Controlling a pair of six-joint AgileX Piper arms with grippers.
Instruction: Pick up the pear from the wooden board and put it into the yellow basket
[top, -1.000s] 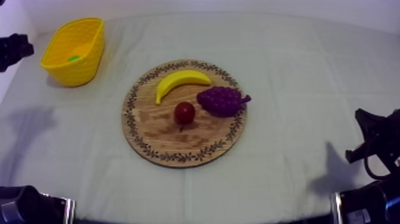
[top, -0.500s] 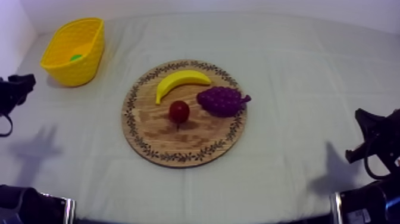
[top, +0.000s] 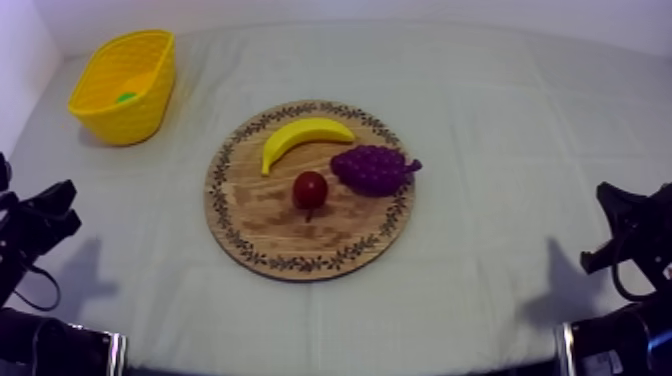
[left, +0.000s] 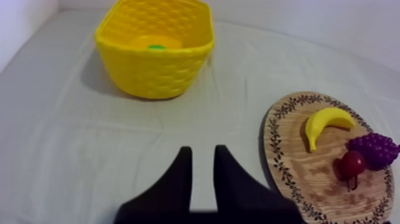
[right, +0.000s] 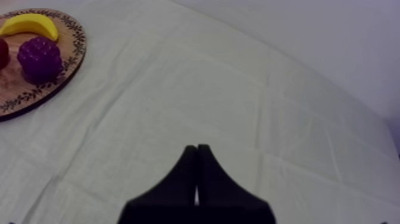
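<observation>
Left end effector (top: 38, 222): located low at the left edge of the desk (top: 500, 120), which is covered by a grey-white cloth. In the left wrist view its two black fingers (left: 178, 173) stand apart with nothing between them. It hangs over bare cloth, well apart from both basket and board.

Yellow basket (top: 110, 118), oval, with a latticed wall: stands upright at the far left corner of the desk.

Green toy pear (top: 125, 97): lies inside the yellow basket, on its floor. A small green part of it shows above the wall, too little to tell how it is lying.

Round wooden board (top: 270, 228) with a patterned rim: lies flat at the middle of the desk. It carries three items:
- A curved yellow toy banana (top: 300, 135) lies on the far part of the board.
- A small red fruit (top: 310, 188) with a dark stalk sits near the board's middle.
- A purple bunch of grapes (top: 372, 168) lies just beside the small red fruit, towards the desk's right edge. Contact between the two cannot be determined.

Right end effector (top: 628, 232): located low at the right edge of the desk. In the right wrist view its fingers (right: 189, 164) lie pressed together as a narrow wedge, holding nothing, over bare cloth and well apart from the board.
</observation>
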